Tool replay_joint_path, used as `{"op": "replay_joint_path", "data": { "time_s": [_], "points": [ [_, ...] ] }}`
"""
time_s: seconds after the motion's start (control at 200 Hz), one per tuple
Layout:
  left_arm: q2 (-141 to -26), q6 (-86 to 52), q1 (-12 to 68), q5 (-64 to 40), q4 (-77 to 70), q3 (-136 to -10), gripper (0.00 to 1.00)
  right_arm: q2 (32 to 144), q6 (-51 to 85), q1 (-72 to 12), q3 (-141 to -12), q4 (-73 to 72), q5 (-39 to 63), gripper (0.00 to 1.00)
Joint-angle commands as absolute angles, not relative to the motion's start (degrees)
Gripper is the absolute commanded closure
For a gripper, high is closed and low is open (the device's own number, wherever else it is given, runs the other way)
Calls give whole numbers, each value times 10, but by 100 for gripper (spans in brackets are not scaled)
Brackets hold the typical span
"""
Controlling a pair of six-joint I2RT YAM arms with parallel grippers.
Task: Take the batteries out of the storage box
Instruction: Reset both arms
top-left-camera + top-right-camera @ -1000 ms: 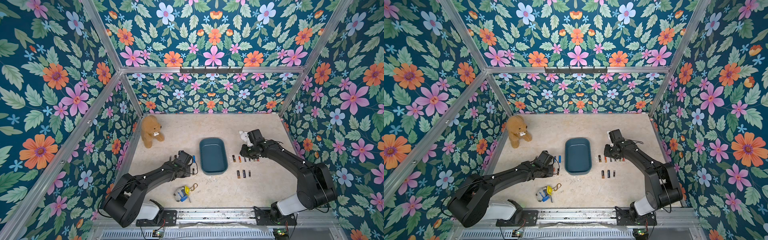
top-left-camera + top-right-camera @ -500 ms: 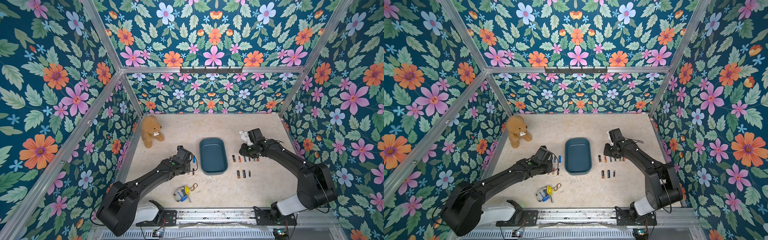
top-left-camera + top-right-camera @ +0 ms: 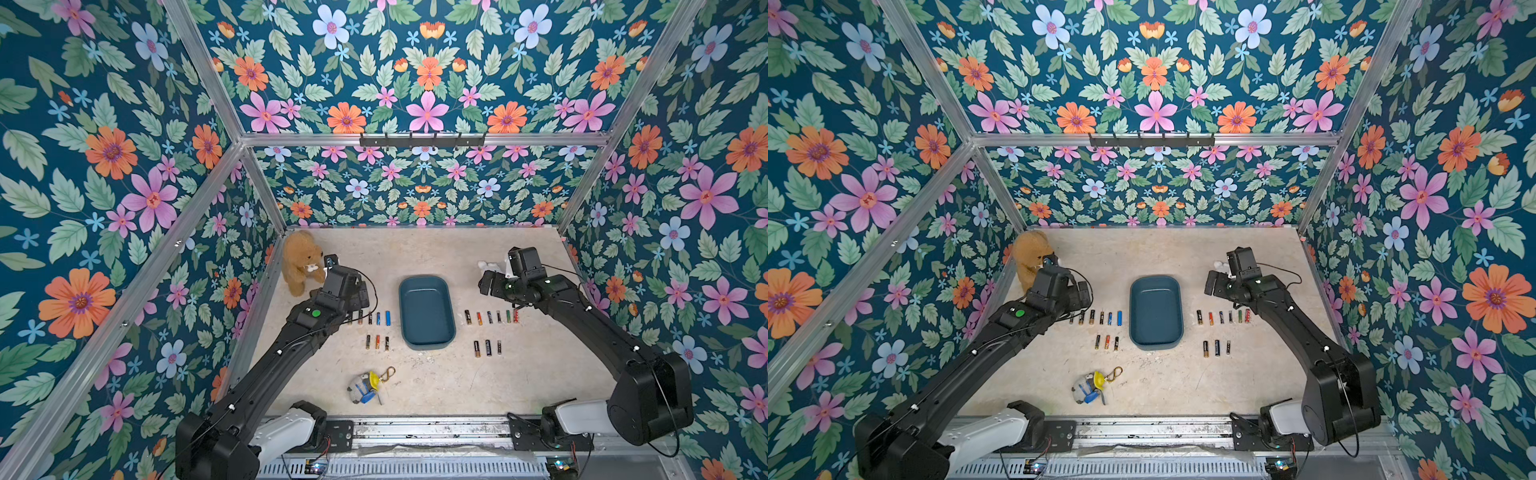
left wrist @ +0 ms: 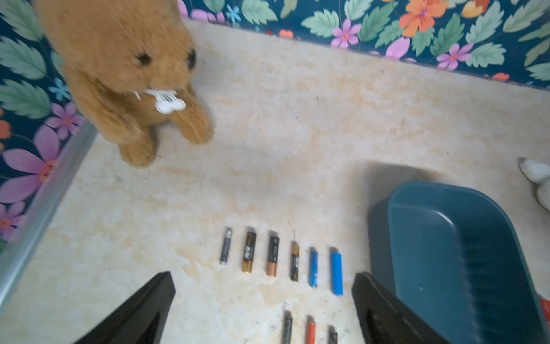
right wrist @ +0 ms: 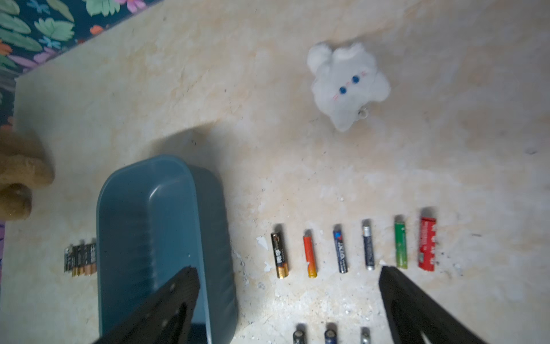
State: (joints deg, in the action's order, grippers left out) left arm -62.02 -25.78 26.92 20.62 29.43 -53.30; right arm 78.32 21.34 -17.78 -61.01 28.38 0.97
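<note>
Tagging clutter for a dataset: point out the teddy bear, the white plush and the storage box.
teddy bear (image 4: 134, 29): left wrist view, on its forehead.
white plush (image 5: 348, 83): right wrist view, on its face.
storage box (image 3: 424, 309): in a top view, on its bare floor.

brown teddy bear in far corner; white plush; keychain toy near front.

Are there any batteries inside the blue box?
No, the storage box shows only its bare floor in a top view; the batteries lie in rows beside it.
</note>
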Motion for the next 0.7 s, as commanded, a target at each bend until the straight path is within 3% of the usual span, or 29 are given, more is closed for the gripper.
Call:
{"op": "replay_joint_path", "data": {
  "time_s": [0.0,0.135,0.345,0.54,0.695],
  "points": [
    [-596,-215,262,321,236,-507,0,757,210,-161,-599,254,-77,0],
    [-571,-171,242,388,106,-441,0,674,212,-132,-495,124,-173,1],
    [-598,-90,210,328,-111,-327,0,539,154,-120,-316,-105,-260,1],
    [-638,14,196,344,-303,-233,1,543,138,-113,-265,-167,-308,1],
    [-661,7,135,280,-482,-147,1,567,106,-97,-238,-242,-331,0]
  ]
}}
